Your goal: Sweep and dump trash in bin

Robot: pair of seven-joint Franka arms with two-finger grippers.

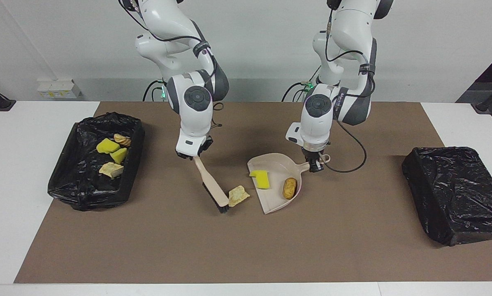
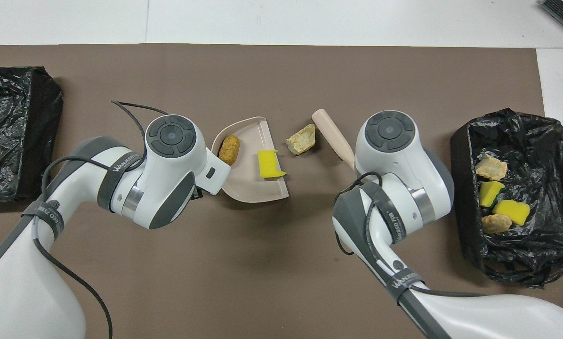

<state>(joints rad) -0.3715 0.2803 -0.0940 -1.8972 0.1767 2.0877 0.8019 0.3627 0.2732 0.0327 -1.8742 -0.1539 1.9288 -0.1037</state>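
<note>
Tan crumbly scrap lying touching brush, just beside dustpan lip. Right tool gripping brush handle, left tool gripping dustpan handle. Bare mat lying around dustpan.

From overhead, both arms' wrists cover their grippers, and only the gripped part of the brush handle is hidden too.
</note>
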